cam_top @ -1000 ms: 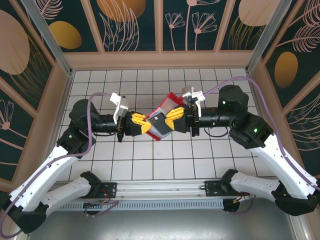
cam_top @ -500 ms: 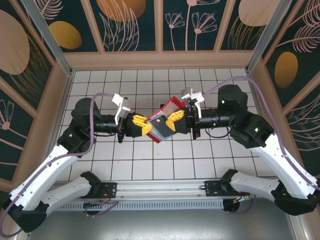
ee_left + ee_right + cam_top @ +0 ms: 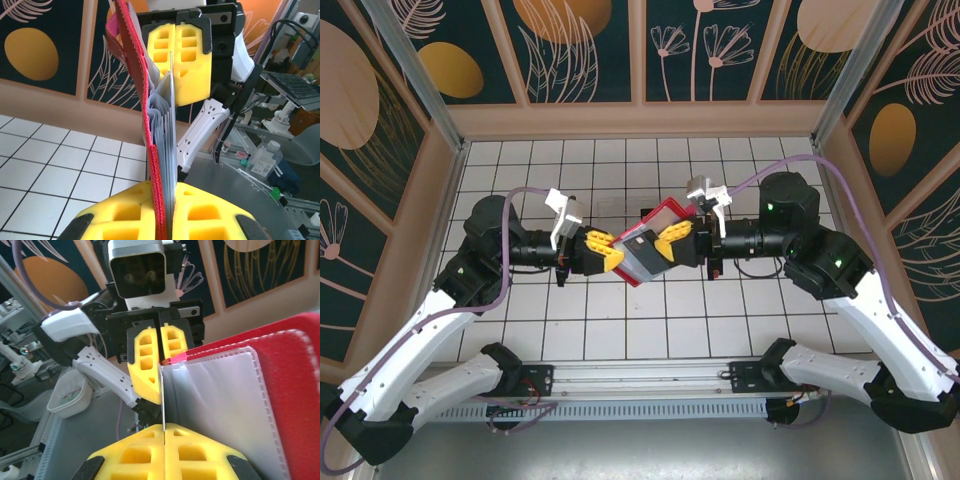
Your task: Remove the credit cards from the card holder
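Extraction in mid-air: the left gripper (image 3: 603,250) is clamped on one edge of the red card holder (image 3: 665,212), holding it open above the tiled table (image 3: 620,320). The right gripper (image 3: 672,240) faces it, pinched tight on a thin sheet standing out of the grey pockets, apparently a credit card (image 3: 172,140). The pulling-out step looks to be in hand, with no card free yet. The next move calls for a straight draw along the pocket while the left arm braces the holder.
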`<action>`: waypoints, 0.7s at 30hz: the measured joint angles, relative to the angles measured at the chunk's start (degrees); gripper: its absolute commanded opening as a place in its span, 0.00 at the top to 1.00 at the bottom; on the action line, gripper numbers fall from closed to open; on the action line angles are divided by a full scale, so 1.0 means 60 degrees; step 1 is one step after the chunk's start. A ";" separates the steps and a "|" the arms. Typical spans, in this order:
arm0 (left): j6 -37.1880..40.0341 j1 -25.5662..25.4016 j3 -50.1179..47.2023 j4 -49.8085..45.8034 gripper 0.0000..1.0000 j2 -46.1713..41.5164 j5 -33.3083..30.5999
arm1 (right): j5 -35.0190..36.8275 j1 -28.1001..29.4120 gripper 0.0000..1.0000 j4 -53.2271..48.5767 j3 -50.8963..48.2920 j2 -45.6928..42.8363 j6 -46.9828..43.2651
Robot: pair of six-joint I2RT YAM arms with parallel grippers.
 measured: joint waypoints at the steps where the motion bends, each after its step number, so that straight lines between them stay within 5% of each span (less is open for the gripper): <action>1: 0.0055 0.0000 0.0004 -0.0117 1.00 0.0000 -0.0084 | 0.0160 0.0000 1.00 -0.0076 0.0000 -0.0047 -0.0018; 11: 0.0535 0.0029 0.0004 -0.0991 1.00 -0.0098 -0.1271 | 0.1588 -0.0171 1.00 -0.0885 0.0397 -0.0331 -0.0477; 21: 0.0444 0.0699 0.0004 -0.1249 1.00 0.0463 -0.4415 | 0.3898 -0.0586 1.00 -0.0987 0.0634 -0.0554 -0.1118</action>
